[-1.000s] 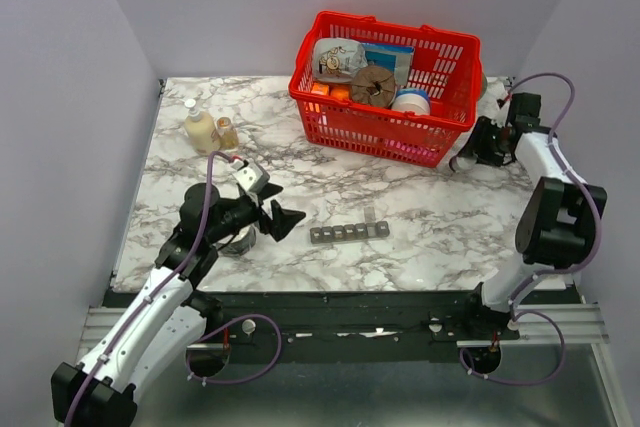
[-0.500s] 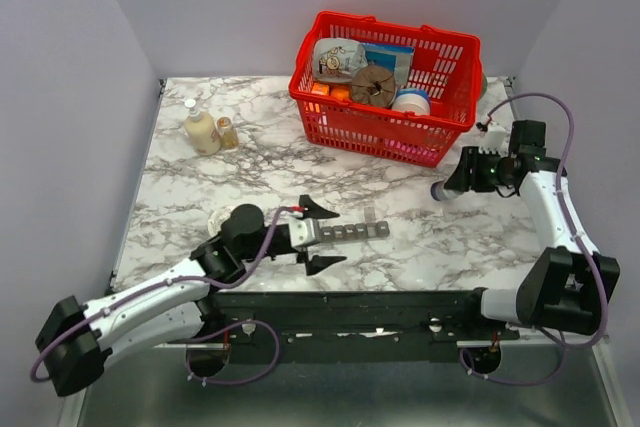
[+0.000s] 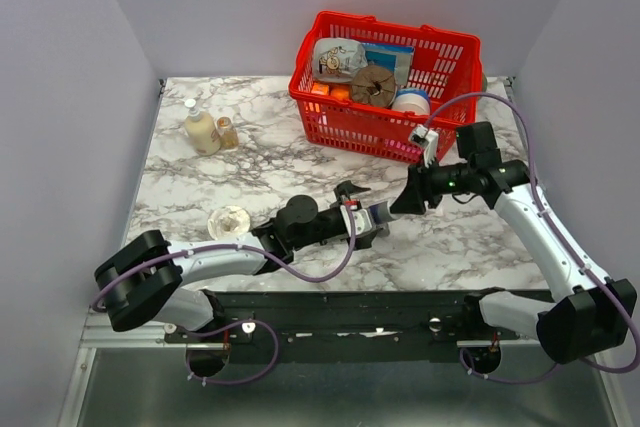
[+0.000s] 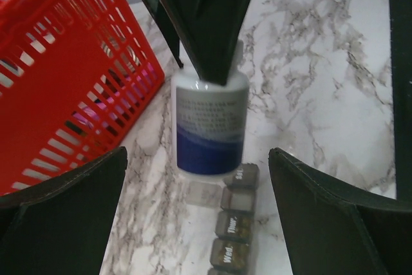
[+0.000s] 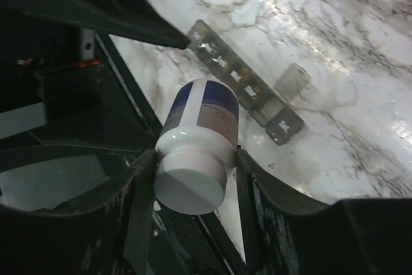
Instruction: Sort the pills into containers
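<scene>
Left gripper [image 4: 197,152] was held well above the marble table [image 3: 270,162]. Its fingers were spread wide and held nothing, one to each side of a pill bottle's base, above the weekly pill organiser [image 5: 248,88]. Its arm ran flat along the near edge from the left corner.

Far left, toward the back: a cream-coloured bottle [image 3: 200,130] with a small amber jar [image 3: 227,132] just beside it. Nearer, beside the left arm, sat a round silvery tin [image 3: 229,220] on its own.

Centre: the organiser, a dark grey strip of small compartments in a row, flat on the marble. Two lids read "Wed" and "Thur" in the left wrist view. One compartment near the far end had its clear lid flipped out sideways; the others looked closed.

Right of that: the right gripper [image 5: 194,152] was clamped on a white pill bottle [image 4: 209,127] with a blue-and-grey label. The fingers pinched it high, at the shoulder below the white cap, which was on. The bottle was held roughly sideways above the organiser, its base between the left gripper's open fingers. The base did not touch the table.

Back right: a red basket [image 3: 445,52], filled with assorted packets and tubs, stood well apart from the organiser.
</scene>
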Tool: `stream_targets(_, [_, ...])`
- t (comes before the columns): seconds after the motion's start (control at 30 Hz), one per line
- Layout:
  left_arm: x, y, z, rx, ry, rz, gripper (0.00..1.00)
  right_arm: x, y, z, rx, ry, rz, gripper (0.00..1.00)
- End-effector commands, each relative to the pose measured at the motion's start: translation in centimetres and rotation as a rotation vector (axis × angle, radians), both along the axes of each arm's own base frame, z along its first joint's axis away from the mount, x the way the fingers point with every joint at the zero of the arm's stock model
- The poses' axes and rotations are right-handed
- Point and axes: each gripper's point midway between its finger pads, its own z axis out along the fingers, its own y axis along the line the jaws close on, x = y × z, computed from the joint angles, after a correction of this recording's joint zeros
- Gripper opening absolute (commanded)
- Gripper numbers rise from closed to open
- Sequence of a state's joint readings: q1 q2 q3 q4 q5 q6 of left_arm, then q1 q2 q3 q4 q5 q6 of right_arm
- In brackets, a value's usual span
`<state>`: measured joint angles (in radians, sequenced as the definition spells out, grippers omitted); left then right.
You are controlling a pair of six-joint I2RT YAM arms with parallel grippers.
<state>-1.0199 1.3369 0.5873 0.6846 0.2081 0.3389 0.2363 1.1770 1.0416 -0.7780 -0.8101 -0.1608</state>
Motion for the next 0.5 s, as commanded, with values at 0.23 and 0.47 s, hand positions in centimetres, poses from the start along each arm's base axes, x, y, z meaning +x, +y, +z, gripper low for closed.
stream_targets(0.23, [1.0,-0.1,0.3,0.041,-0.103,0.041,0.97,-1.6,3.7,4.4,0.164,0.019,0.141,0.17])
stream_targets(0.47, [0.3,-0.2,0.0,0.064,-0.046,0.015,0.8,-1.6,3.9,3.8,0.168,0.047,0.143,0.17])
